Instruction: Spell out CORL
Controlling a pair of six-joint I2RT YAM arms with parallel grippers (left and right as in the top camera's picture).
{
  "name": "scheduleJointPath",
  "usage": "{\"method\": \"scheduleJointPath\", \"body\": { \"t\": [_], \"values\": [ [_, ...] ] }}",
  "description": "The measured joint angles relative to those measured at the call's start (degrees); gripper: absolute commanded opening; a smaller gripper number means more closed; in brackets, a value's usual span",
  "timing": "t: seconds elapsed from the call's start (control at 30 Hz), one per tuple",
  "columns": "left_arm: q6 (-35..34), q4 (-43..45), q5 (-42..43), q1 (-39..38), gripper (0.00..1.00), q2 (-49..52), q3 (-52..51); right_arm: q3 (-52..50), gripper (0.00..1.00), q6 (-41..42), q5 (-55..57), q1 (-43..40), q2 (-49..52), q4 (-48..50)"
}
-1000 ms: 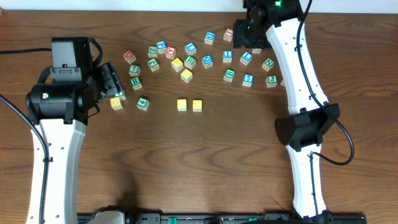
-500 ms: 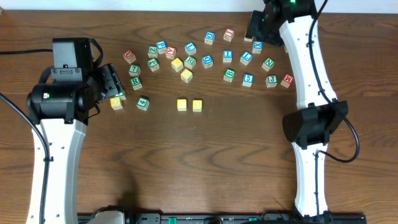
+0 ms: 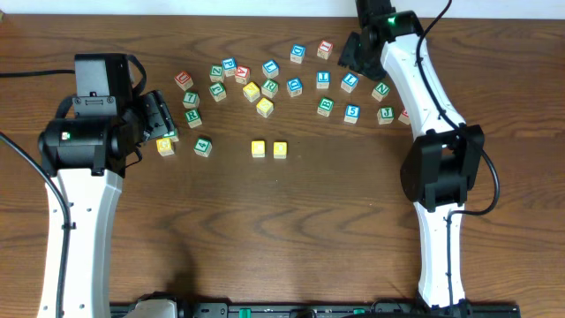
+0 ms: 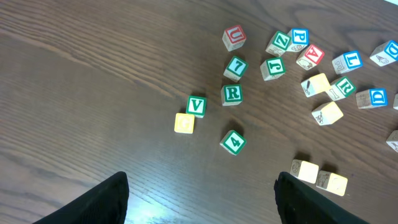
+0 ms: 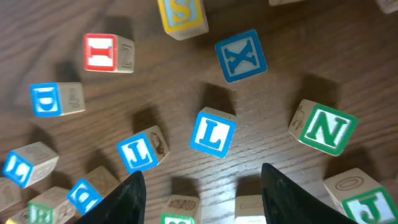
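Two plain yellow cubes (image 3: pixel 258 148) (image 3: pixel 280 149) sit side by side in the middle of the table; they also show in the left wrist view (image 4: pixel 305 169) (image 4: pixel 330 181). A green R cube (image 3: pixel 192 116) (image 4: pixel 232 94) lies just right of my left gripper (image 3: pixel 163 115) (image 4: pixel 202 208), which is open and empty above the table. A blue L cube (image 3: pixel 350 83) (image 5: pixel 212 134) lies at the back right. My right gripper (image 3: pixel 351 55) (image 5: pixel 202 199) hovers open and empty just above and beside it.
Several other letter and number cubes are scattered across the back: a second green R (image 3: pixel 270 87), a second blue L (image 4: pixel 352 60), a blue X (image 5: pixel 241 55), a green N (image 5: pixel 323 127), a red I (image 5: pixel 106 52), a green V (image 4: pixel 196 106) and a green 4 (image 4: pixel 233 142).
My right arm swung right and back, then returned leftward, now over the blue L. No cube moved. The left arm has not moved.
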Motion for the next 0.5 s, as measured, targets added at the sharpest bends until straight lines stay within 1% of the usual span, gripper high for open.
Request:
{"method": "scheduleJointPath", "body": {
  "t": [0.17, 0.5],
  "values": [
    [0.0, 0.0, 0.0, 0.0, 0.74, 0.0, 0.0, -2.3, 0.52, 0.7, 0.0, 0.1, 0.0, 0.8],
    [0.0, 0.0, 0.0, 0.0, 0.74, 0.0, 0.0, -2.4, 0.52, 0.2, 0.0, 0.1, 0.0, 0.6]
  ]
}}
